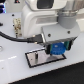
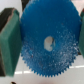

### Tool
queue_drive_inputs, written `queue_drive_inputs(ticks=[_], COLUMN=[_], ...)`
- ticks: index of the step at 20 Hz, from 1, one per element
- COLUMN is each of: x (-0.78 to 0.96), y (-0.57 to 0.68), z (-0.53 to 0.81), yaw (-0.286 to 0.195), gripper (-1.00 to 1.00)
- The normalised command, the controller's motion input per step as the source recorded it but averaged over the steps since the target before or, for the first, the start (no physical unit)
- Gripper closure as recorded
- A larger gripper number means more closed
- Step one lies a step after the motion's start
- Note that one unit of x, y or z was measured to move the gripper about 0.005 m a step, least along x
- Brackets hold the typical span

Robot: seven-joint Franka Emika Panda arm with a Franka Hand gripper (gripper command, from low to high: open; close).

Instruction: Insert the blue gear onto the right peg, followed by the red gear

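Both jaws press the toothed rim of the blue gear (image 2: 47,44), spread to its width, above the base plate (image 1: 37,59)

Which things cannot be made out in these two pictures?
- Any peg under the gear: in the exterior view the gripper and blue gear cover that part of the base plate; in the wrist view the gear fills the picture.
- Red gear: seen in neither view.
- Gear height over the plate: the exterior view is too small and blurred to tell.
- Gear rim: cut off by the wrist view's edge.
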Motion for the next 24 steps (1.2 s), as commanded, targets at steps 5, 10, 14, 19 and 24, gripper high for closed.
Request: queue_drive_inputs(ticks=[5, 10, 14, 19, 24], x=[0.04, 0.04, 0.1, 0.14, 0.15], y=[-0.06, -0.1, -0.12, -0.16, -0.14], z=[0.36, 0.13, -0.01, -0.04, -0.02], yaw=[0.0, 0.0, 0.0, 0.0, 0.0], gripper=[1.0, 1.0, 1.0, 1.0, 1.0])
